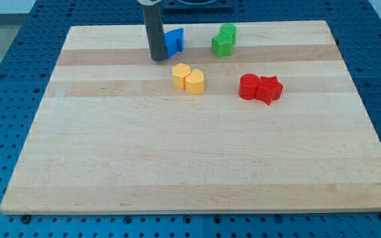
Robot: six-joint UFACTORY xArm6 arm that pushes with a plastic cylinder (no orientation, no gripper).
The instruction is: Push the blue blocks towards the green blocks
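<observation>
Four block pairs sit on wooden board (197, 158), blue pegboard (18, 59) around

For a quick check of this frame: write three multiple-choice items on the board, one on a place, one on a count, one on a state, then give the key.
1. My tip is
A. at the blue blocks' left side in the view
B. beside the red blocks
C. at the view's bottom

2. How many colour groups lie on the board?
A. two
B. four
C. six

3. The blue blocks and green blocks are
A. touching
B. stacked
C. apart

Key: 1 A, the rod ends against the blue pair's left. 2 B, blue, green, yellow blocks and red. 3 C, bare wood shows between them.
</observation>
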